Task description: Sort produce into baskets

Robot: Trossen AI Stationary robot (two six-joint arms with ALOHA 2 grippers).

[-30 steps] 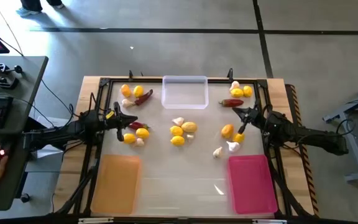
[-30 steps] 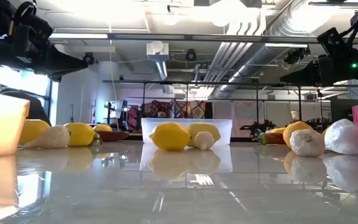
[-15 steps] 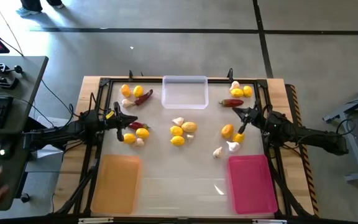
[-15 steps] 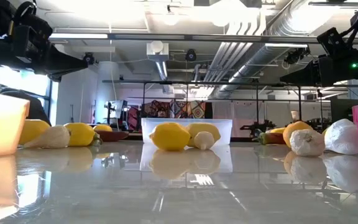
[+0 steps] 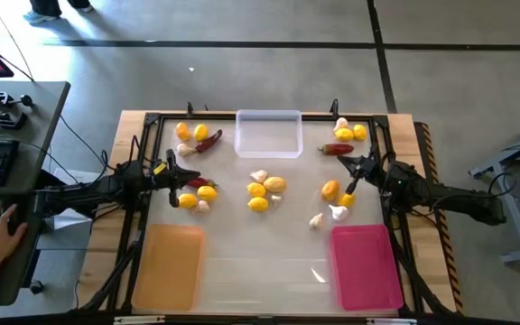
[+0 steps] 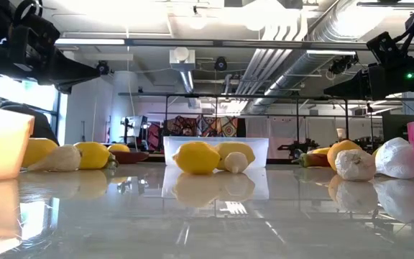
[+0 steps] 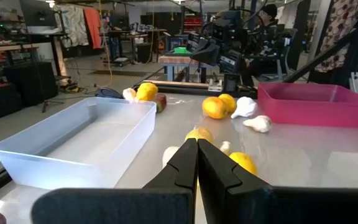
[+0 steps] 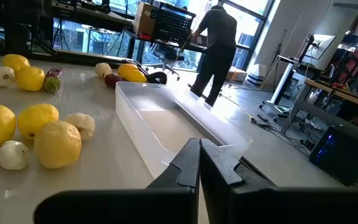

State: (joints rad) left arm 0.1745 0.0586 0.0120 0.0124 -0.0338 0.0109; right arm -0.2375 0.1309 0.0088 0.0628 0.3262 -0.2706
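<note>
As both arms reach inward from the table sides in the high view, the left gripper and right gripper are shut and empty, the clear tray between them. The left wrist view shows the pink tray ahead; the right wrist view shows lemons and a person.

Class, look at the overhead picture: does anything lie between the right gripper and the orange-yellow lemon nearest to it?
Nothing visible does. The shut right gripper hovers beside the small orange-yellow lemon, with only bare tabletop between them.
</note>
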